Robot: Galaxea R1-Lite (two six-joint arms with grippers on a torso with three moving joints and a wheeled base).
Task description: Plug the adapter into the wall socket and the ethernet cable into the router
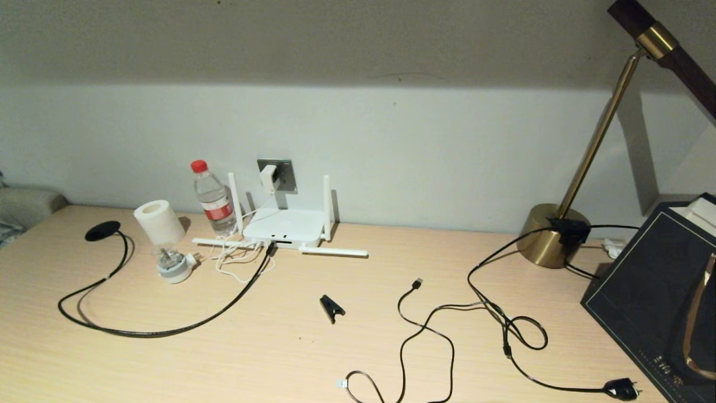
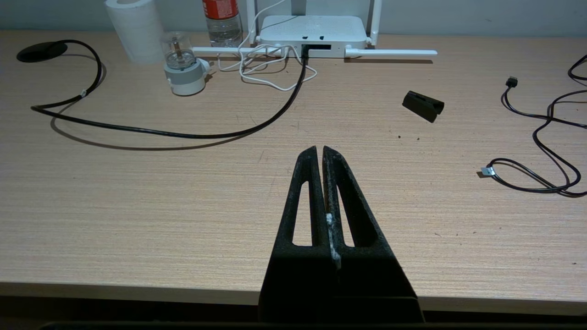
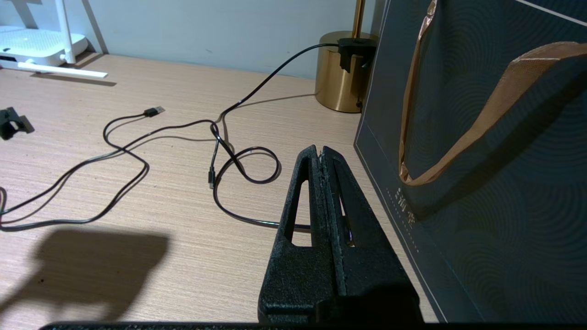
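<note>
both plugs look done

the adapter sits on the wall socket, at about 11 o'clock in the head view, so it looks plugged in. the ethernet cable runs over the surface and its tip goes into the dark slot of the router, right below the socket. it looks like nothing is left to do. the left gripper is closed tight and holds nothing, low near the front edge. the right gripper is closed and empty too, beside the dark bag.
</note>
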